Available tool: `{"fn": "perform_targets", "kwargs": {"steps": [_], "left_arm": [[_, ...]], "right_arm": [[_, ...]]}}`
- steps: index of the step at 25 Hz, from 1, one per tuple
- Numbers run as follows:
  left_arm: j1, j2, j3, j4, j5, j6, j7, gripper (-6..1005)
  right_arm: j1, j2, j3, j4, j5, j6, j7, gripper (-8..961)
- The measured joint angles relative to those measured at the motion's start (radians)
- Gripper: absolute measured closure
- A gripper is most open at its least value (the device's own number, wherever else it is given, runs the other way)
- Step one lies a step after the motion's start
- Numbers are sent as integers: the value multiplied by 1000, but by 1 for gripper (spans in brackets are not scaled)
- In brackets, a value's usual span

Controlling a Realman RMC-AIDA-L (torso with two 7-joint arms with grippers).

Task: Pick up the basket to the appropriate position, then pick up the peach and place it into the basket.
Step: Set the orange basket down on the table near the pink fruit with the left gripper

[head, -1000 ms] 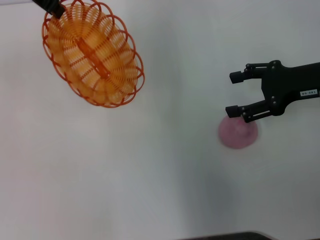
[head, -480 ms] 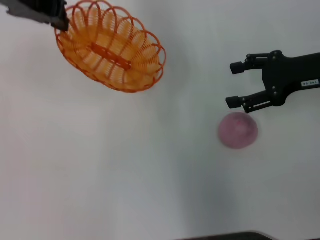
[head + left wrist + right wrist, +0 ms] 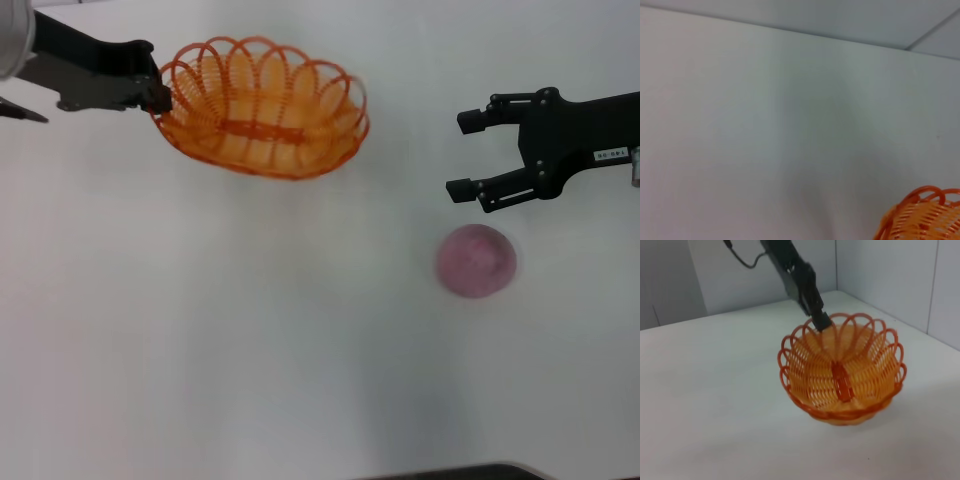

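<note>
The orange wire basket (image 3: 262, 108) hangs in the air at the upper middle of the head view, held by its rim. My left gripper (image 3: 158, 95) is shut on the basket's left rim. The basket also shows in the right wrist view (image 3: 842, 373) with the left gripper (image 3: 820, 320) on its far rim, and a corner of it shows in the left wrist view (image 3: 922, 216). The pinkish peach (image 3: 476, 260) lies on the white table at the right. My right gripper (image 3: 464, 155) is open and empty, hovering just above and behind the peach.
The white table (image 3: 250, 340) spreads under everything. A dark edge (image 3: 470, 472) runs along the bottom of the head view. Grey walls (image 3: 890, 275) stand behind the table in the right wrist view.
My left gripper has carried the basket to the right and turned it nearly level. My right gripper has shifted slightly away from the peach. The peach has not moved.
</note>
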Motion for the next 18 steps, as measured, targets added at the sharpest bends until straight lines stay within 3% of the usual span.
{"fn": "perform_targets", "kwargs": {"steps": [7,18], "left_arm": [[38,0,-48,-161,-107,-126,-4,954],[108,0,8,-277,-119,-308,-6,949]], "right_arm": [[0,-7,-27,-20,-8,8,-21,11],[-1,-13,-52,-45,-9,33,-24,12]]}}
